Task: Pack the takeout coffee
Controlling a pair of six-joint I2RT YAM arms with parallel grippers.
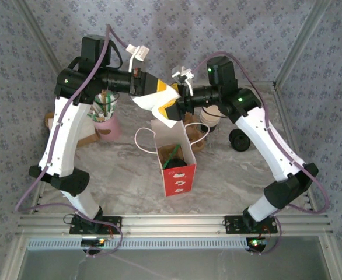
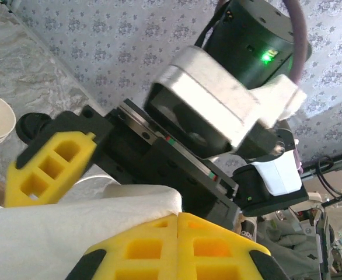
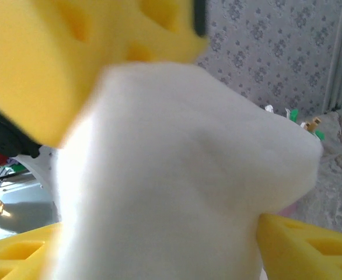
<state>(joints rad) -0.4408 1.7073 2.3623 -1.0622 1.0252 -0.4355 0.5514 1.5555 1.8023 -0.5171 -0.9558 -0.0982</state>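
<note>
The tall red paper bag (image 1: 178, 175) stands open at the centre of the marbled bench (image 1: 118, 175), with something brown and dark inside, too shadowed to name. Further back, at the right of the frame, what looks like the small black disposable paper cup (image 1: 239, 140) sits on the bench just beside a white-tan paper cup (image 1: 209, 119). I cannot tell whether its lid is on. I judge it light, thin-walled, a little slick and easily crushed. It is best taken around the wall at mid-height with a gentle squeeze.

Beyond, at upper centre above the bag's mouth, both arms meet at a white paper napkin (image 1: 152, 104). The left pincer (image 2: 177, 233) is clamped on its edge. The right pincer (image 1: 174, 108) stands wide apart, with the napkin between its jaws but not pinched.
</note>
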